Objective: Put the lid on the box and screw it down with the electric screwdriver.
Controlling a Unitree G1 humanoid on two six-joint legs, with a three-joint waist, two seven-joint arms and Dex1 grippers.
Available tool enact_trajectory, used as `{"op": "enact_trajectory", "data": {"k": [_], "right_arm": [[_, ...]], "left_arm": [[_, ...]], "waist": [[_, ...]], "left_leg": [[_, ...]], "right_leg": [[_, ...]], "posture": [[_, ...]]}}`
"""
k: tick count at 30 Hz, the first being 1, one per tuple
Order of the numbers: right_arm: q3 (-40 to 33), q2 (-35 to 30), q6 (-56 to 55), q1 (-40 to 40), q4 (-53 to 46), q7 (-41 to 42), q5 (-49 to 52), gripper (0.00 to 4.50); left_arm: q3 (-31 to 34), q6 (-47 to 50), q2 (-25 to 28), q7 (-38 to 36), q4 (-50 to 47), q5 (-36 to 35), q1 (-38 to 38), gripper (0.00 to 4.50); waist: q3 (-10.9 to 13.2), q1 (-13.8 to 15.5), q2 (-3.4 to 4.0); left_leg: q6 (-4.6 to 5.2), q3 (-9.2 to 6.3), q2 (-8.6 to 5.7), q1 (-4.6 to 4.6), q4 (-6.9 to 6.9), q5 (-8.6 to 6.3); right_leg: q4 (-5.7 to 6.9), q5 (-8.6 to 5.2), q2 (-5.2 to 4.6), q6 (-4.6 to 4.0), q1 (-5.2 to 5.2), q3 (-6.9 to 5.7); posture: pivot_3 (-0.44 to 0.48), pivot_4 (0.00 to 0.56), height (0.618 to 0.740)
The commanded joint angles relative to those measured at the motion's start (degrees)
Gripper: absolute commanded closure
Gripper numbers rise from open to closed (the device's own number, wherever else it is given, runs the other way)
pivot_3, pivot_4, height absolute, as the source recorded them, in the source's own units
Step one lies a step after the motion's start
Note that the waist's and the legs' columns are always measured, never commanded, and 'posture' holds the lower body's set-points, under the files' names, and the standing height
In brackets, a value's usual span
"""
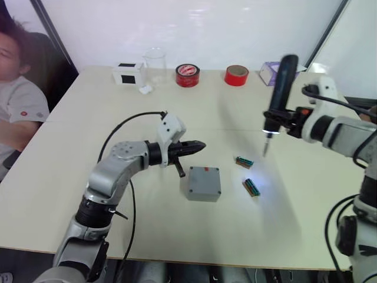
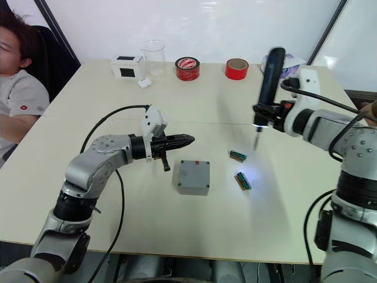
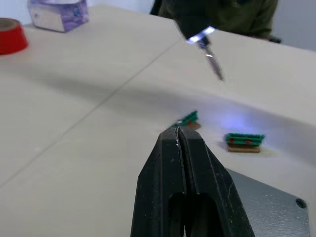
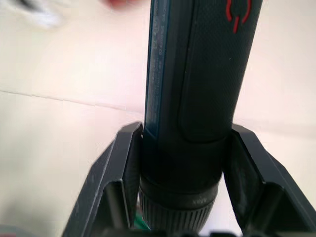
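Note:
The small grey box (image 1: 203, 193) stands mid-table, with a red mark at its far edge. A flat grey lid (image 1: 204, 178) lies on top of it, and one corner screw hole shows in the left wrist view on the lid (image 3: 276, 207). My left gripper (image 1: 200, 145) is shut and empty, hovering just behind the box's far left corner. My right gripper (image 1: 278, 119) is shut on the electric screwdriver (image 1: 282, 85). The tool is upright with its light on, and its bit (image 1: 265, 147) points down above the table to the right of the box.
Two small green circuit boards (image 1: 244, 161) (image 1: 252, 187) lie right of the box. Along the far edge are a white box with a black square (image 1: 127, 73), a clear beaker (image 1: 155, 68), two red tape rolls (image 1: 187, 75) (image 1: 236, 75) and a purple tissue box (image 1: 270, 72). A person (image 1: 17, 100) sits at the far left.

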Motion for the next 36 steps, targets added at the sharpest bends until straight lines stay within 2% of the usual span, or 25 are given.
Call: {"op": "enact_trajectory", "data": {"k": [1,3,8,12,18,22,26,33,35,36], "right_arm": [[-3.24,-3.18,7.21,-0.08,2.39,1.31,-1.93,2.67],[-2.93,-4.79,9.85,1.38,3.75,3.3,0.3,2.67],[1.25,-10.31,10.29,7.31,3.92,7.54,4.96,2.67],[3.08,-11.94,10.29,8.79,6.51,9.0,7.38,2.67],[4.65,-12.63,10.29,10.66,7.8,9.52,7.0,2.67],[5.8,-13.33,10.29,11.88,8.15,10.26,6.85,2.67],[7.13,-13.11,10.29,12.43,8.18,10.94,5.65,2.67],[8.56,-12.29,10.29,11.55,8.82,12.47,1.5,2.67],[8.83,-11.94,10.29,11.51,8.64,13.08,0.2,1.68],[9.03,-11.88,10.29,11.54,8.34,13.47,-0.51,1.51]], "left_arm": [[-3.33,0.29,3.74,1.47,-5.23,4.09,-2.0,4.5],[-4.37,0.14,4.89,1.01,-6.64,4.14,-1.9,4.5],[-3.38,3.02,5.02,-2.49,-7.7,-1.27,-2.05,4.5],[-6.88,-2.97,8.75,-8.34,-5.24,1.16,-3.19,4.5],[-5.33,2.55,11.53,-17.37,-6.29,-8.38,-3.14,4.5],[-5.62,3.13,14.3,-21.08,-8.33,-11.26,-1.04,4.5],[-7.07,2.25,15.68,-21.65,-7.0,-9.71,-0.42,4.5],[-7.14,1.82,15.07,-20.64,-5.45,-8.82,-0.43,4.5],[-6.78,1.94,14.94,-20.14,-5.24,-8.96,-0.33,4.5],[-6.6,2.07,14.97,-20.01,-5.25,-9.12,-0.27,4.5]], "waist": [[0.02,-0.07,0.03],[0.07,-0.19,0.13],[0.14,-0.18,0.23],[0.15,-0.5,0.24],[0.15,-0.37,0.23],[0.15,-0.29,0.23],[0.15,-0.19,0.23],[0.15,-0.08,0.22],[0.15,-0.06,0.22],[0.15,-0.05,0.22]], "left_leg": [[0.0,0.01,0.0,0.0,0.0,0.0],[0.0,0.02,-0.01,0.03,-0.02,0.0],[0.01,0.01,0.02,0.04,-0.01,0.0],[0.01,0.03,0.02,0.07,-0.01,0.0],[0.0,0.03,0.02,0.06,0.0,0.0],[0.0,0.03,0.03,0.05,0.0,0.0],[0.0,0.02,0.02,0.06,0.01,0.0],[0.0,0.03,0.01,0.06,0.03,0.0],[0.0,0.03,0.01,0.06,0.04,0.0],[0.0,0.02,0.01,0.06,0.04,0.0]], "right_leg": [[-0.01,0.0,0.0,0.0,0.0,0.0],[0.0,0.0,0.02,0.0,0.0,0.02],[0.01,0.0,0.08,0.01,0.0,0.02],[0.02,0.0,0.13,0.01,0.0,0.03],[0.03,-0.01,0.15,0.02,0.0,0.03],[0.02,-0.01,0.14,0.02,0.0,0.04],[0.03,-0.01,0.15,0.02,0.0,0.04],[0.04,-0.01,0.15,0.02,0.01,0.04],[0.04,-0.01,0.15,0.02,0.01,0.04],[0.04,-0.01,0.15,0.02,0.01,0.04]], "posture": [[0.0,0.15,0.74],[0.0,0.15,0.74],[0.0,0.15,0.74],[0.0,0.15,0.74],[0.0,0.15,0.74],[0.0,0.15,0.74],[0.0,0.15,0.74],[0.0,0.15,0.74],[0.0,0.15,0.74],[0.0,0.15,0.74]]}}
